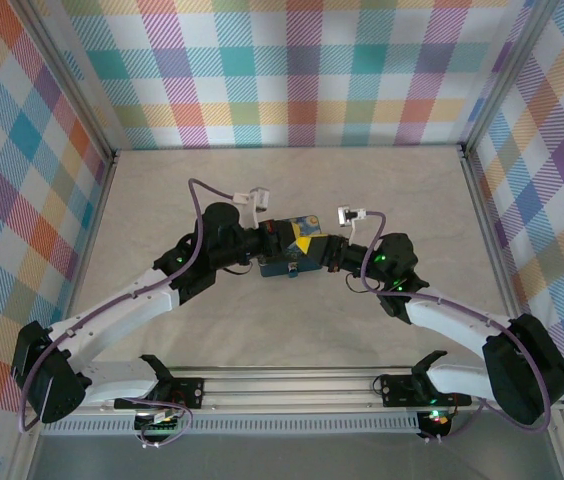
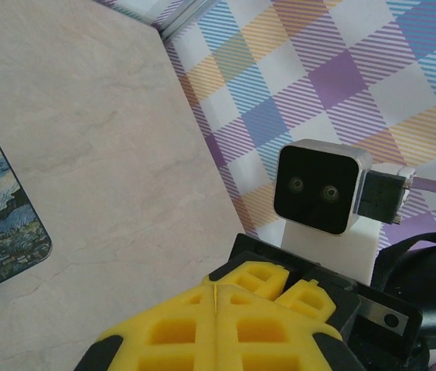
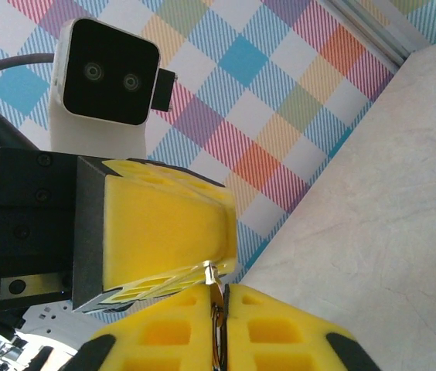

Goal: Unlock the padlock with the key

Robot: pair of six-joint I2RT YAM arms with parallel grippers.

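Currently: one tin (image 1: 284, 266) centred on the beige tabletop (image 1: 362, 330). Two grippers, both closed: left gripper (image 2: 214, 321) at 9 o'clock, right gripper (image 3: 219, 297) at 3 o'clock pinching one key (image 3: 216, 336). Plaid walls (image 1: 302, 70).

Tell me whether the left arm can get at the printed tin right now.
Probably yes: the tin lies on the table well below the left gripper, nothing between them, though its fingers are shut.

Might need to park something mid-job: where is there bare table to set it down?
Bare: the wide strip between the tin and the back wall, and the patch between the tin and the near rail. Crowded: the centre, where the left gripper and the right gripper meet high above the tin.
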